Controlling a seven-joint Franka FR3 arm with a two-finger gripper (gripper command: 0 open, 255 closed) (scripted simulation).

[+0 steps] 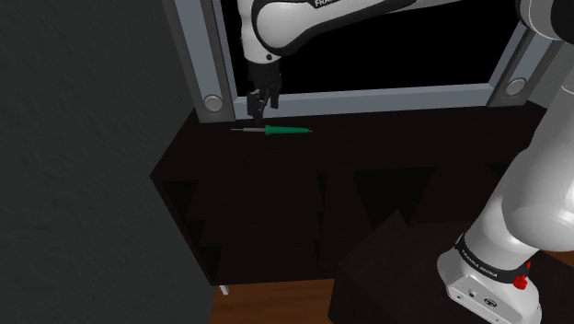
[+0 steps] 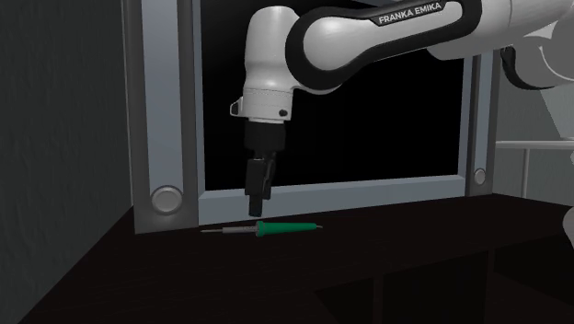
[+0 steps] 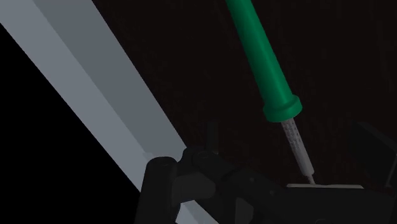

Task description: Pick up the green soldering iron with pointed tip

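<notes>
Hovering jaws; soldering iron (image 1: 287,132) beside frame (image 1: 368,95)

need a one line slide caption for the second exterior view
Black gripper hangs just above the green soldering iron lying on a dark surface before a grey frame.

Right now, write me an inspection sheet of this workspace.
Surface: dark tabletop, carrying the one tool.
Job's things: green soldering iron lying flat near the frame, its grey tip toward the second exterior view's left.
Clutter: nothing seen.
Grippers: gripper open, hanging just above the iron's metal shaft, not touching it.
Cables: nothing seen.
Surroundings: grey frame around a black area; dark wall beside it.
</notes>
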